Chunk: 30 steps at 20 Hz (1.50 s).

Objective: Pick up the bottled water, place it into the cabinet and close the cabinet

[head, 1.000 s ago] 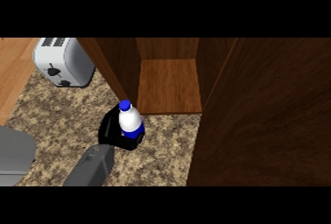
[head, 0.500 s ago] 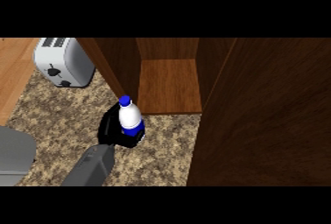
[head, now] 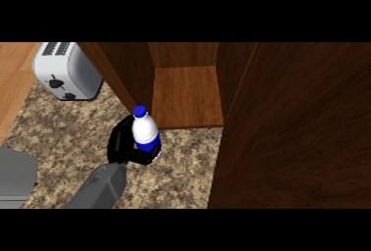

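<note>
White bottled water (head: pixel 144 130) upright in left hand (head: pixel 121 147) (fingers curled round); beside cabinet (head: pixel 188 98)

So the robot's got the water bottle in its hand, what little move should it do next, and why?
Probably carry the bottle a little forward and to the right, onto the cabinet shelf. The left hand is curled round the bottle just in front of the shelf's front left corner, the door stands open, and nothing sits on the visible shelf.

— What sort of place is this?
— A kitchen. A speckled stone counter (head: pixel 65 127) carries a white toaster (head: pixel 66 71), and just right of the toaster an open wooden cabinet (head: pixel 188 95) stands on that counter.
</note>
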Motion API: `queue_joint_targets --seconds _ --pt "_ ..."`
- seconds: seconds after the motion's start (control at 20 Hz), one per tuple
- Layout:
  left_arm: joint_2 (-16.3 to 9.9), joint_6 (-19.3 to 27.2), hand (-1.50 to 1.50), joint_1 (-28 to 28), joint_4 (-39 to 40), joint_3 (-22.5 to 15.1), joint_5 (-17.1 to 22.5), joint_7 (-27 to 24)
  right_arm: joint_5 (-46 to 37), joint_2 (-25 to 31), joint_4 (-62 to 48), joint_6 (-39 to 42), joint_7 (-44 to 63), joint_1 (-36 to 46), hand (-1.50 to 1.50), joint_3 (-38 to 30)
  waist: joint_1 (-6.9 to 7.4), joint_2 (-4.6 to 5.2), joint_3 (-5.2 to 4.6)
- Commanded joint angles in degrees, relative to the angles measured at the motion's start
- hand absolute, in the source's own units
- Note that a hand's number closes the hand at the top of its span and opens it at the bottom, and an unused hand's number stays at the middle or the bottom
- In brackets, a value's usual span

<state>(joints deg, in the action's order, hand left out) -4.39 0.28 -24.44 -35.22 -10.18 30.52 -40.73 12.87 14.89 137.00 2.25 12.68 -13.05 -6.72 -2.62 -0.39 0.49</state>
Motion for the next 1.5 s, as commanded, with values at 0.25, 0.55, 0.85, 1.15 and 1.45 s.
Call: queue_joint_targets --seconds 0.25,0.55,0.85,1.15,1.45 --pt "4.1 9.9 1.5 -12.8 -6.0 -5.7 1.5 6.8 9.3 0.8 -0.9 4.1 -0.8 -0.4 -1.5 -4.3 -3.22 -0.05 -0.26" --pt "4.1 17.5 1.5 -14.7 -5.5 -6.1 0.6 7.9 11.9 1.5 -2.6 5.9 -1.6 0.7 -1.5 -6.2 -5.45 0.44 -0.22" --pt "4.1 23.8 1.5 -14.1 -6.1 -6.9 0.3 8.8 15.2 2.5 -4.6 7.5 -1.8 1.5 -1.5 -8.2 -5.39 0.74 -0.26" --pt "3.3 28.5 1.5 -12.6 -4.4 -7.3 -0.2 8.7 19.4 4.7 -5.7 9.4 -1.1 2.6 -1.5 -10.5 -6.42 1.42 -0.36" --pt "2.8 32.3 1.5 -11.7 -3.9 -6.9 0.1 7.1 20.9 5.4 -7.2 11.4 -2.1 2.2 -1.5 -12.0 -7.44 1.92 -0.41"
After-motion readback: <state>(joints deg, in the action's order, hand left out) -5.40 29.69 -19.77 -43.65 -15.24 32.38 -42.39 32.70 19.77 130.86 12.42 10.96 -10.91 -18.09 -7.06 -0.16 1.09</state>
